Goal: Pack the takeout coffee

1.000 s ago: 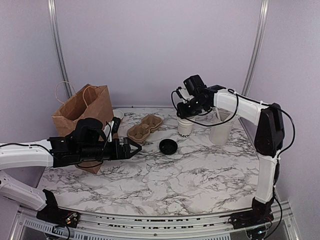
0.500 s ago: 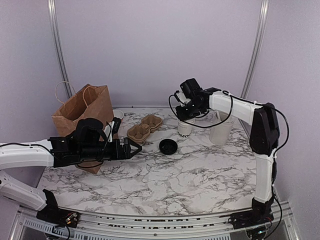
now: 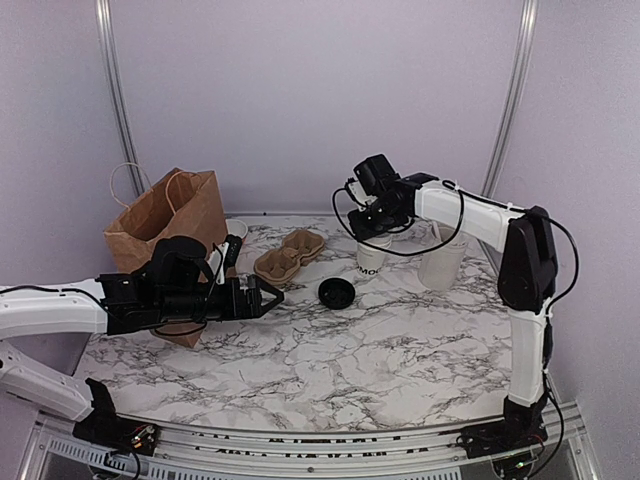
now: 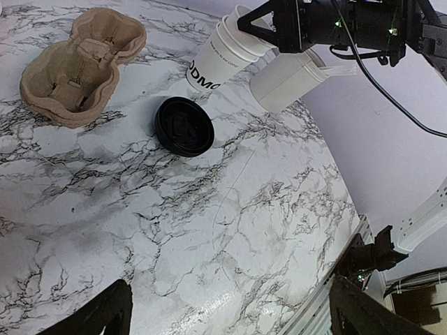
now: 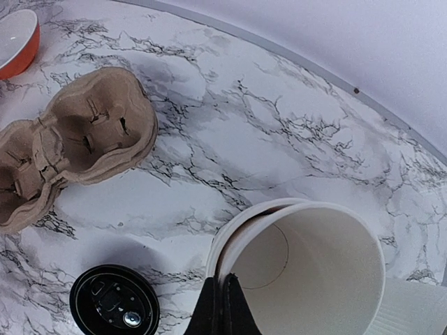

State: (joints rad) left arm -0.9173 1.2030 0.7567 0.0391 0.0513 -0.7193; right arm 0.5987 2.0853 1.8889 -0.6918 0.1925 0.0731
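Note:
The takeout coffee cup (image 3: 371,256) is white with dark lettering and stands open at the back of the table. In the right wrist view (image 5: 307,272) it is empty and shows two nested rims. My right gripper (image 3: 367,230) is shut on the near rim (image 5: 225,287), pinching the cup wall. The cup's black lid (image 3: 336,292) lies apart on the marble, left of the cup, and also shows in the right wrist view (image 5: 114,304) and the left wrist view (image 4: 184,125). My left gripper (image 3: 270,296) is open and empty, well above the table, left of the lid.
A larger white cup (image 3: 443,258) stands just right of the coffee cup. A cardboard cup carrier (image 3: 290,254) lies at the back middle. A brown paper bag (image 3: 165,225) stands at the left. A white bowl with an orange band (image 5: 15,43) sits beyond the carrier.
My right gripper has closed on the cup's rim. The left arm has not moved.

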